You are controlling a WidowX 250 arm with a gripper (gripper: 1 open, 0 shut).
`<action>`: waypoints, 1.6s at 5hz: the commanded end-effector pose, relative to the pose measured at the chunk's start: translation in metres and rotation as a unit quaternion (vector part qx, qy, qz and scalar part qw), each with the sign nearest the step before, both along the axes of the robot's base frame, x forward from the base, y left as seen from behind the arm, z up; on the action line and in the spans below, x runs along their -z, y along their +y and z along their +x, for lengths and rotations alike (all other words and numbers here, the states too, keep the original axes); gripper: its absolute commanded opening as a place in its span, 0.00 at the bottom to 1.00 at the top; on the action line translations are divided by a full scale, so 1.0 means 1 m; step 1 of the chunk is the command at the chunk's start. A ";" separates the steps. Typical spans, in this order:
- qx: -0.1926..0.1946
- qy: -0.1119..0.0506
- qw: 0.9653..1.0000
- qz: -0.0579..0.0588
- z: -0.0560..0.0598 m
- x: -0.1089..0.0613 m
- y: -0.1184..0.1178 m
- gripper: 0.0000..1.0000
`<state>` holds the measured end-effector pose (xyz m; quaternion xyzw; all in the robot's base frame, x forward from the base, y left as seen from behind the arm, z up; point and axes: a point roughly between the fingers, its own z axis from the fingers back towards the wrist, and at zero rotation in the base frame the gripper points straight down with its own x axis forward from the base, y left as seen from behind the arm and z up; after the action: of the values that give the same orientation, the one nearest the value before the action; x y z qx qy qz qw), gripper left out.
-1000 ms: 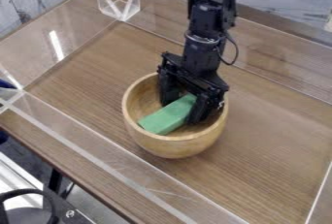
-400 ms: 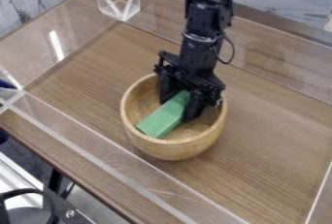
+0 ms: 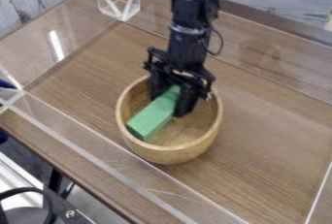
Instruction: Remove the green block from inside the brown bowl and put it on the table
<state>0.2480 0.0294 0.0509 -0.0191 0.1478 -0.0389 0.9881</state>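
The gripper (image 3: pixel 170 84) is closed down at the upper part of the brown bowl (image 3: pixel 169 154), its jaws drawn together on one end of the green block (image 3: pixel 153 116). The arm (image 3: pixel 192 19) comes down from beyond the bowl's far side. From the jaws the block runs slantwise toward the bowl's near left; it lies within the outline of the bowl, apparently tilted, though whether its lower end touches the bowl inside cannot be told. The table (image 3: pixel 266 121) spreads around the bowl, with wood grain showing to its right and left.

The step in hand looks to be taking the block out of the bowl. The next move calls for a steady lift until the block's lower end is above the bowl's rim, then a carry sideways to the table beside the bowl. Held by one end, the block could swing or catch the rim.
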 end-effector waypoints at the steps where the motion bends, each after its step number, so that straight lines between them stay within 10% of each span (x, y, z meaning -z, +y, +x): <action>1: -0.013 -0.069 0.998 0.007 0.016 -0.047 0.014 0.00; 2: -0.036 -0.096 0.995 0.010 0.028 -0.073 0.033 0.00; 8: -0.001 -0.076 0.997 0.009 0.007 0.003 0.014 0.00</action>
<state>0.2599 0.0459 0.0537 -0.0042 0.0601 -0.0289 0.9978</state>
